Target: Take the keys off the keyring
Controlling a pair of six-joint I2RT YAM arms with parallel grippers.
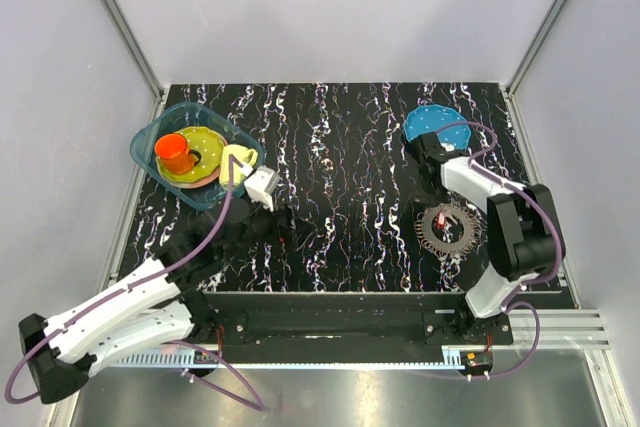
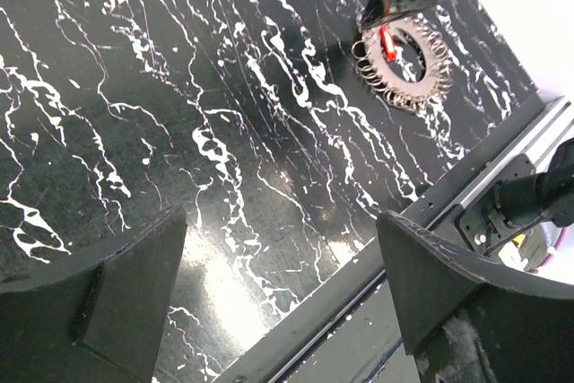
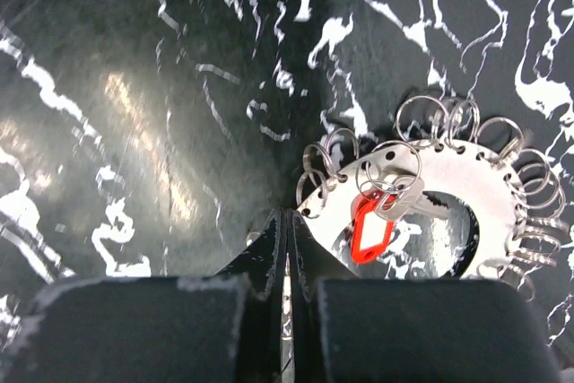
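I read this as the opening step, getting a hold on a key. My right gripper [image 3: 287,221] has its two dark fingers pressed flat together with nothing visible between them. In the right wrist view, the tips sit at the bottom centre, right at the near rim of the silver metal keyring [image 3: 489,177]. They stop short of the one key I can make out, a small silver piece with a bright red tag [image 3: 368,230]. The keyring lies flat on the black white-veined table [image 1: 340,147], right of centre and low in the overhead view, just in front of the right arm. It is a broad flat loop, shiny where it catches the light, with holes punched around the rim and a fringe of small wire split rings. The red-tagged key hangs off a cluster of those rings and lies across the inner opening. My left gripper [image 2: 278,293] hangs wide open and empty over bare table, with the keyring well apart in the upper right of its view. Next, I judge that the right fingers must part and reach onto the red-tagged key. The left gripper likely has to come across and pin the keyring so it cannot slide.
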